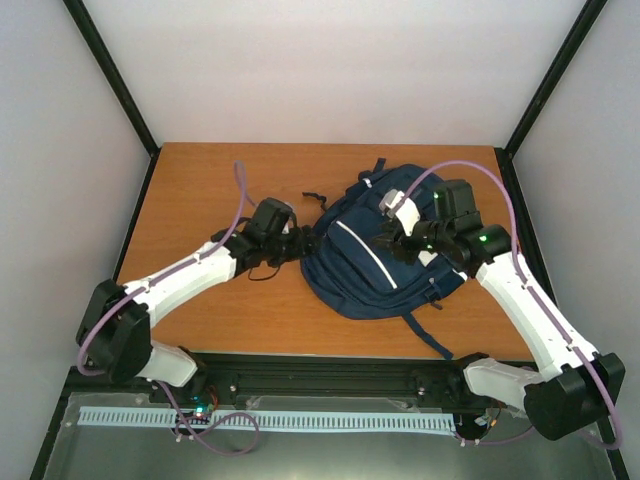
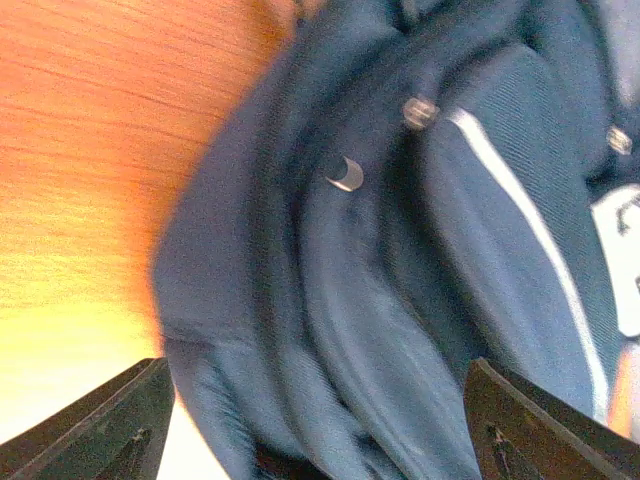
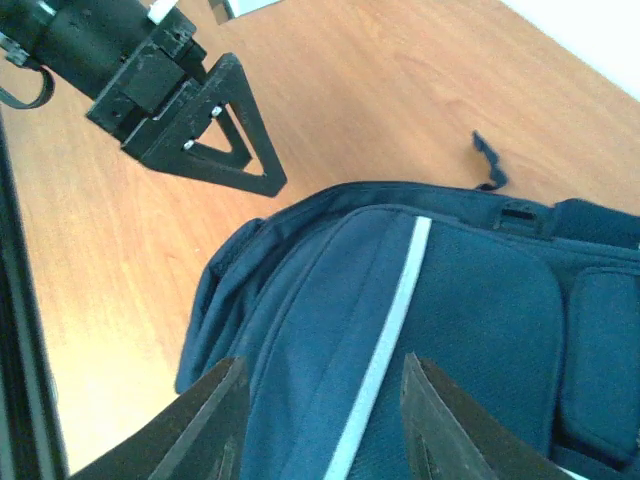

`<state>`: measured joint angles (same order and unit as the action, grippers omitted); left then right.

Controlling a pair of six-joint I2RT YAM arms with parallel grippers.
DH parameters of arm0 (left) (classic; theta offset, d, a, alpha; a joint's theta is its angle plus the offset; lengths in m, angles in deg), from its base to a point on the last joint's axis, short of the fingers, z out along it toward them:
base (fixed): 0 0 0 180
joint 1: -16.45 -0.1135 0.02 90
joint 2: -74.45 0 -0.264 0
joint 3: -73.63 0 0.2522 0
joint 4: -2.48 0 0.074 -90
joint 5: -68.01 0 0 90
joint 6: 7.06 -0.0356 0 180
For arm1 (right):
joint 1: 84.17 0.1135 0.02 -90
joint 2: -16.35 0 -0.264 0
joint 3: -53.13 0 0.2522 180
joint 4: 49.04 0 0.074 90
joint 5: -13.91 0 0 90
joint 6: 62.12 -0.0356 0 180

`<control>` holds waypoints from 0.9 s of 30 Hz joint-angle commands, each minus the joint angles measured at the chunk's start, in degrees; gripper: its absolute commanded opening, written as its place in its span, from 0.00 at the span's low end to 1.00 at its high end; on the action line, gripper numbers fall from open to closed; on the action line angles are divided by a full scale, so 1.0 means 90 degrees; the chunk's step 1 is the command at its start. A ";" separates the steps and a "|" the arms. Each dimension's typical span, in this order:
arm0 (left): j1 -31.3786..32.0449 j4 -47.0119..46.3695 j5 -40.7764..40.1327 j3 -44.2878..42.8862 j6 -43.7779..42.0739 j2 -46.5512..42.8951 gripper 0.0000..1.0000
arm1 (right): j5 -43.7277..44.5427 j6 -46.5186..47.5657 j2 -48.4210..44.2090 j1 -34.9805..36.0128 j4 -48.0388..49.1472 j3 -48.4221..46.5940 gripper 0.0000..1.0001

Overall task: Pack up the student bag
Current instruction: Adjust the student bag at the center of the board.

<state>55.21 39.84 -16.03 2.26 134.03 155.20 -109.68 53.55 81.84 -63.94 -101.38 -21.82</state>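
The student bag (image 1: 375, 250) is a navy blue backpack with white stripes, lying flat on the wooden table (image 1: 200, 190) right of centre. My left gripper (image 1: 300, 245) is at the bag's left edge. In the left wrist view it (image 2: 318, 365) is open, its fingers wide apart with folds of the bag's fabric (image 2: 400, 250) close in front of them. My right gripper (image 1: 393, 240) hovers over the bag's top. Its fingers (image 3: 323, 362) stand apart above the front panel (image 3: 450, 330), a white stripe (image 3: 395, 310) running between them, and nothing is held.
A dark strap (image 1: 430, 335) trails from the bag toward the table's near edge. A small buckle strap (image 1: 315, 198) lies at the bag's far left. Black frame posts (image 1: 110, 75) flank the table, and a black rail (image 1: 330, 370) runs along its near edge.
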 commanded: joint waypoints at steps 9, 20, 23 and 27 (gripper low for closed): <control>-0.1005 -0.1145 0.1487 -0.0109 -0.0706 0.1400 0.74 | 0.1576 0.0447 0.0554 -0.2113 -0.1284 0.0034 0.46; -0.1006 -0.1977 0.2268 -0.0132 -0.0446 0.2135 0.14 | 0.3369 0.0738 0.0886 -0.2677 -0.0546 0.1077 0.56; -0.0997 -0.2056 0.2349 0.0122 -0.0331 0.1972 0.01 | 0.3420 0.0656 0.1383 -0.2675 -0.0361 0.1019 0.55; -0.0873 -0.2194 0.2311 0.0781 -0.0234 0.1375 0.01 | 0.3170 0.0505 0.2115 -0.2633 -0.0208 0.0570 0.52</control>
<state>45.90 24.36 1.15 5.30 130.48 172.81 -81.37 59.34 95.81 -87.72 -106.52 -13.32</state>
